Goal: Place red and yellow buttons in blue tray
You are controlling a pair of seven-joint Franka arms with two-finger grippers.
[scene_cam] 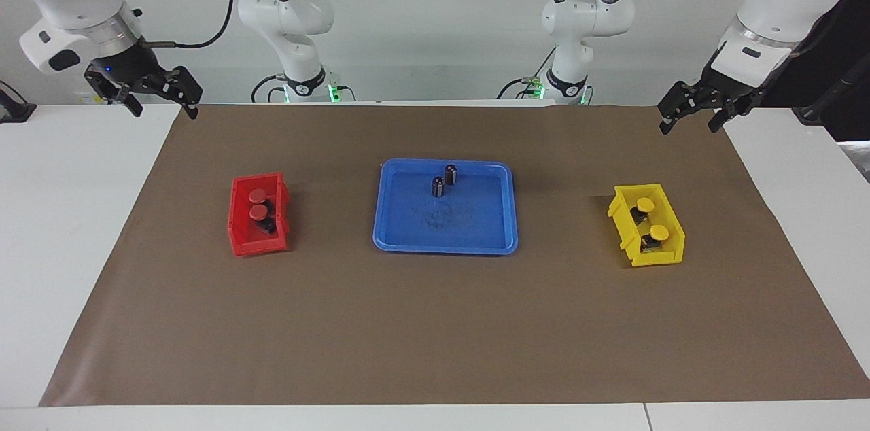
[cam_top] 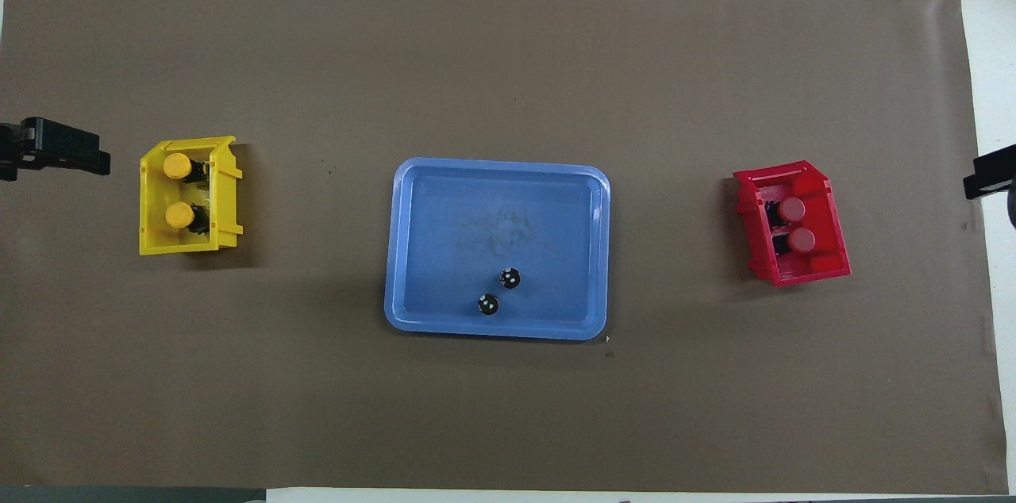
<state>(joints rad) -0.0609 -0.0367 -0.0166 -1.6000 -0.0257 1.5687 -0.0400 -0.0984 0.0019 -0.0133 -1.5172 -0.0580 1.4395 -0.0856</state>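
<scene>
Both arms wait, raised at opposite ends of the brown paper mat [scene_cam: 435, 322] covering the white table [scene_cam: 61, 227]. Left gripper [scene_cam: 697, 111] hangs by the middle of the mat's edge at the left arm's end, fingers spread, grasping nothing. Right gripper [scene_cam: 155, 96] hangs by the middle of the edge at the right arm's end, fingers likewise parted, nothing between them.

Wide, shallow blue plastic tray [scene_cam: 401, 227] w/ rounded corners lies mid-mat, between the two bins. In it, near the rim closest to the robots: two dark capless cylinders [scene_cam: 444, 180], upright, just beside each other. No capped button lies in the tray.

Small yellow plastic bin [scene_cam: 669, 240], toward the left arm's end, well apart from the tray, holds two yellow-capped push-buttons [scene_cam: 651, 218] on black bodies, one nearer the robots than the other. Small red plastic bin [scene_cam: 239, 240], toward the right arm's end, holds two red-capped push-buttons [scene_cam: 257, 203], close together, same arrangement.
</scene>
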